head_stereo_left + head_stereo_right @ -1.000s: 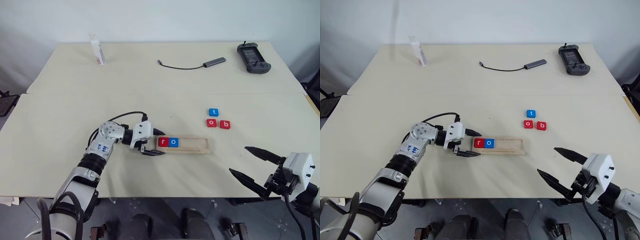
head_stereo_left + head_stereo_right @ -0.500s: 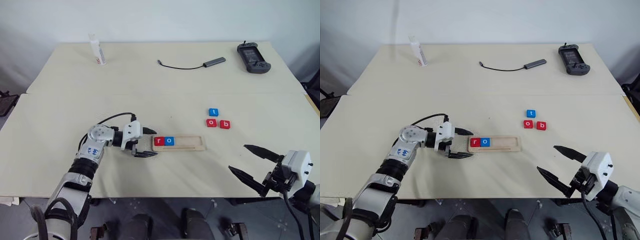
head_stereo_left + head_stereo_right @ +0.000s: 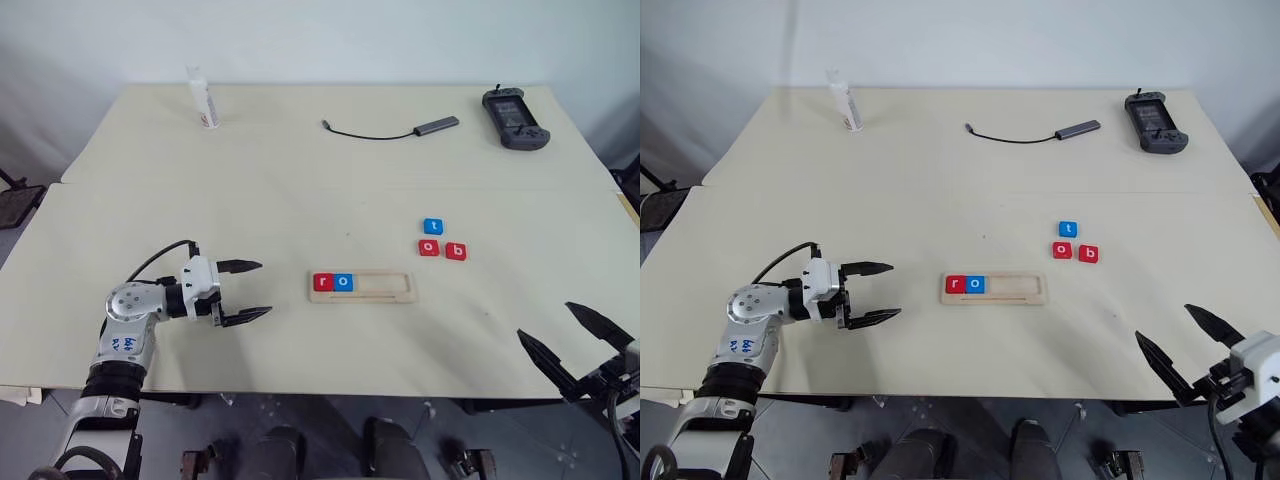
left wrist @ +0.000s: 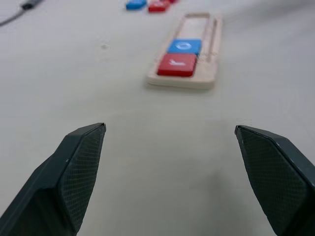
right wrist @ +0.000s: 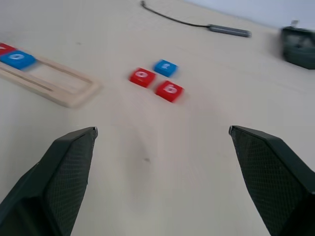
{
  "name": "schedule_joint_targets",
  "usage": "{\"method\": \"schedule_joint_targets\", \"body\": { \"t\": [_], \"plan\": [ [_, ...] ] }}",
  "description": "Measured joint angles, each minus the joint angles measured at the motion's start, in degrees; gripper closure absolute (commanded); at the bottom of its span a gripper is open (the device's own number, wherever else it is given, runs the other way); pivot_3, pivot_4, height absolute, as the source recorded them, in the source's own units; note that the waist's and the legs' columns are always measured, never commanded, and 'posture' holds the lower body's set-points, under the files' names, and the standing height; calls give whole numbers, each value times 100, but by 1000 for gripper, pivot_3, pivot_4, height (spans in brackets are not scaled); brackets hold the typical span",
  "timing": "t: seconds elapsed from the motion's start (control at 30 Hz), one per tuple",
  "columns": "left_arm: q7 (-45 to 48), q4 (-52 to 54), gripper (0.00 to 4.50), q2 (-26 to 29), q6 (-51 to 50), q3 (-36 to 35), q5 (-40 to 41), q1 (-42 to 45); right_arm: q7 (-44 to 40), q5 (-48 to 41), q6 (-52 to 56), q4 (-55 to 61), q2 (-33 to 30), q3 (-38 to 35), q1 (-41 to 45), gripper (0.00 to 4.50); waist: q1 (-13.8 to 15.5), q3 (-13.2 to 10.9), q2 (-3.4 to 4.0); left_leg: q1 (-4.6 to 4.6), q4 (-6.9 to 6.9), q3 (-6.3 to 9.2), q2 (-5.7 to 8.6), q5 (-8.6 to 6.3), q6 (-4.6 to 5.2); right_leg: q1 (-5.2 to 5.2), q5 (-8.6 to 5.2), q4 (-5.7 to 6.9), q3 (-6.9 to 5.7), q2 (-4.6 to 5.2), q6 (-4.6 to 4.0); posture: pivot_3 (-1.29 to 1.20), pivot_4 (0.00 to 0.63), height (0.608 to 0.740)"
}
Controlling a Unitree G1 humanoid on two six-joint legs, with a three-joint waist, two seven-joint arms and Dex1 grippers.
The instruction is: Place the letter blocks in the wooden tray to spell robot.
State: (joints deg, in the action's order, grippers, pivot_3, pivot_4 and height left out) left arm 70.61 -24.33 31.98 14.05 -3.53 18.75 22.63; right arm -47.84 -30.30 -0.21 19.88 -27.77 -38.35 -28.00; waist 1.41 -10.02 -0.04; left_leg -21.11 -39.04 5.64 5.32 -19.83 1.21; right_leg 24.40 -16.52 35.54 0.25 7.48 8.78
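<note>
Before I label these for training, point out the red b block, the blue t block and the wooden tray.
red b block (image 3: 456,251), left eye view, centre of its top face.
blue t block (image 3: 432,227), left eye view, centre of its top face.
wooden tray (image 3: 385,286), left eye view, bare groove right of the blocks.

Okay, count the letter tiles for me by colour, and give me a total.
Red tiles: 3 (r in the wooden tray, o and b on the table)
Blue tiles: 2 (o in the tray, t on the table)
Total: 5
</note>
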Motion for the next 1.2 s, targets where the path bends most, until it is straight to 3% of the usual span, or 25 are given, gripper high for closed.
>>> {"method": "schedule_joint_targets", "body": {
  "t": [0.13, 0.23, 0.4, 0.57, 0.77, 1.2],
  "plan": [
    [-110, 678, 38, -5, -428, -31, 234, -440, 126, 87, -22, -150, 14, 128, 131, 0, -58, 3, 6, 5, 4, -3, -9, 0, -5, 3, -1, 2, 4, -6, -1, 0, 150, 740],
    [-209, 1020, 38, -40, -705, -44, 357, -650, 551, 161, 746, -36, -376, 585, 716, 0, -138, 4, 6, 6, -3, -6, -6, 5, -8, 3, -1, 10, 8, -2, -2, 0, 150, 740],
    [-505, 1367, 38, -191, -990, -92, 457, -737, 1403, -9, 2832, 229, -1424, 1335, 2565, 0, -139, 6, 12, 4, -3, 1, -9, 12, -18, 8, -1, 15, 3, -2, -3, 0, 150, 740],
    [-705, 1652, 38, -307, -1158, -46, 466, -803, 1813, 105, 4515, -221, -1861, 2515, 4454, 0, -103, 6, 10, -10, -2, 9, -1, 11, -13, 13, -3, 8, -7, 5, -6, 0, 150, 740],
    [-984, 2017, 38, -430, -1227, -48, 470, -910, 2117, 706, 5280, -1282, -1585, 3593, 5844, 0, -79, 6, 10, -15, 8, 8, -1, 7, -7, 19, -3, 5, -10, 4, -6, 0, 150, 740],
    [-1344, 2403, 38, -425, -1240, -72, 469, -1297, 2795, 1084, 6029, -1714, -941, 3552, 6318, 0, -109, 6, 10, -20, 6, 8, 0, 4, -4, 19, -3, 8, -12, 4, -6, 0, 150, 740]
  ]
}}
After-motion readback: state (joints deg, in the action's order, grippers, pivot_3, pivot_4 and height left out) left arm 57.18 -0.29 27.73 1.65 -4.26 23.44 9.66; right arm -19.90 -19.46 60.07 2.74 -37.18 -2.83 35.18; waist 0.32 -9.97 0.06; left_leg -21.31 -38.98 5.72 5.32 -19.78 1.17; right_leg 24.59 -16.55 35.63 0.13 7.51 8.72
